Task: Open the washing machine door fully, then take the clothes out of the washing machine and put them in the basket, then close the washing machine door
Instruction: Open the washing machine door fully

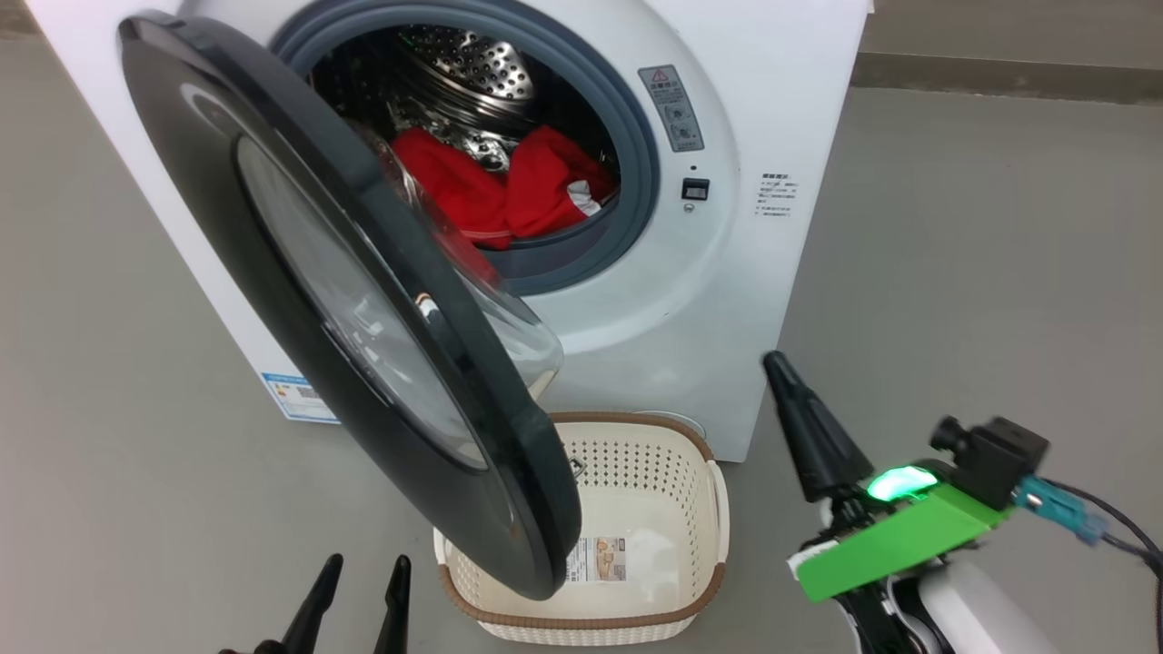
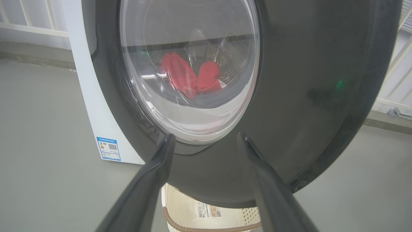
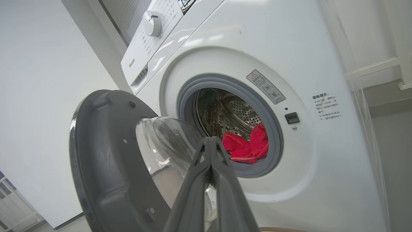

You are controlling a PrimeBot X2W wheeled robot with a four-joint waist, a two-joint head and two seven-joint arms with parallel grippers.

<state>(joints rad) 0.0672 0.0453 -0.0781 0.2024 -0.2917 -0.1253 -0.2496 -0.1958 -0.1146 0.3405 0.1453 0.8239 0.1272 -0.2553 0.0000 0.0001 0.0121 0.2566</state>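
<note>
The white washing machine [image 1: 781, 91] has its door [image 1: 186, 154] swung partway out toward me, black rim and bulging glass window facing the drum. Red clothes [image 1: 500, 186] lie in the steel drum. The cream basket [image 1: 627, 420] stands on the floor below the door's lower edge. My left gripper [image 1: 363, 561] is open at the lower left, short of the door. In the left wrist view its fingers [image 2: 167, 145] frame the door's outer face [image 2: 322, 80], with the clothes [image 2: 190, 75] seen through the glass. My right gripper [image 1: 775, 363] is shut and empty, right of the basket. In the right wrist view it [image 3: 210, 140] points at the clothes [image 3: 246, 145].
Grey floor surrounds the machine on both sides. A blue label [image 1: 295, 395] sits at the machine's lower left corner. The control dial [image 3: 153, 22] is on the top panel. A white railing [image 2: 396, 64] stands behind the door's right edge in the left wrist view.
</note>
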